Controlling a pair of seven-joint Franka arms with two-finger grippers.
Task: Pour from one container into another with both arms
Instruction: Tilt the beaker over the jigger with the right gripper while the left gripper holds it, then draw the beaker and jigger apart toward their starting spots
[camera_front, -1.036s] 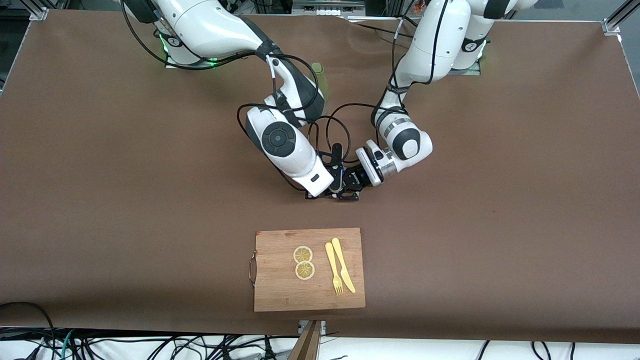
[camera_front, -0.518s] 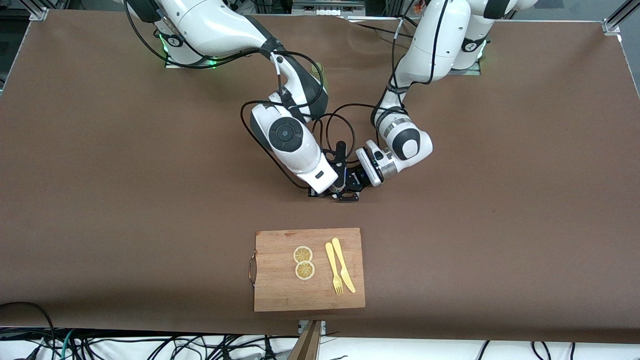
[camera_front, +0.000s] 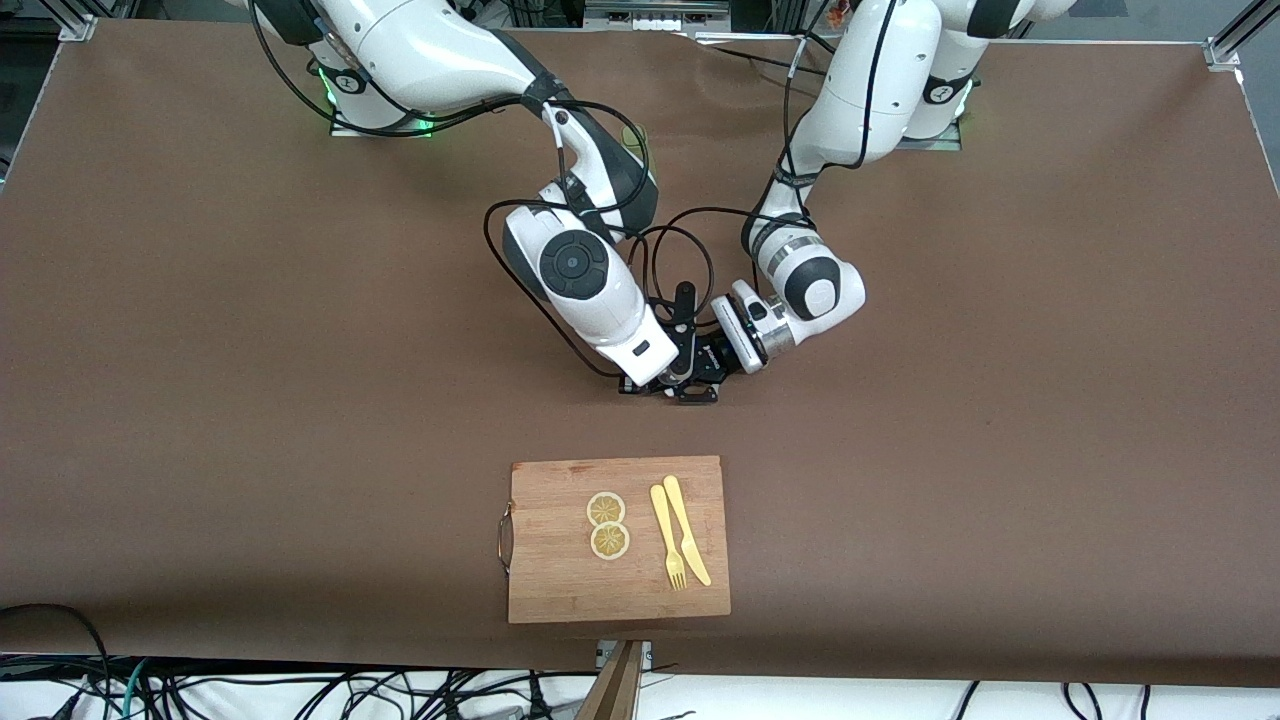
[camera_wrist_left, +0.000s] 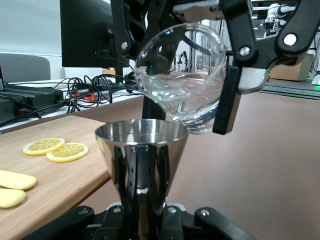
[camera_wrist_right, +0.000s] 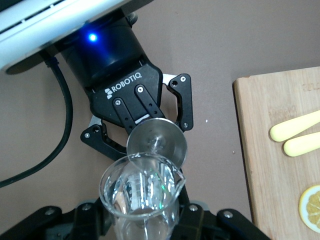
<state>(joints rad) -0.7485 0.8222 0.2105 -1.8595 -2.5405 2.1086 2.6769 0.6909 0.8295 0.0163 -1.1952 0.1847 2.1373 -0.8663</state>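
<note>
My left gripper (camera_wrist_left: 144, 207) is shut on the stem of a steel cone-shaped cup (camera_wrist_left: 142, 145), which stands upright. My right gripper (camera_wrist_right: 145, 220) is shut on a clear glass beaker (camera_wrist_right: 142, 192) with clear liquid in it. The beaker (camera_wrist_left: 182, 75) is tilted, with its spout just above the cup's rim (camera_wrist_right: 157, 142). One black right finger (camera_wrist_left: 227, 100) shows against the beaker's wall. In the front view both hands meet over the table's middle (camera_front: 690, 372), and the arms' wrists hide both containers.
A wooden cutting board (camera_front: 560, 585) lies nearer the front camera, with two lemon slices (camera_front: 607, 525) and a yellow fork and knife (camera_front: 680, 540) on it. An olive-green object (camera_front: 640, 140) stands partly hidden by the right arm, near the bases.
The right arm's wrist has shifted a little toward the left gripper, bringing the beaker over the cup. The left arm has stayed still.
</note>
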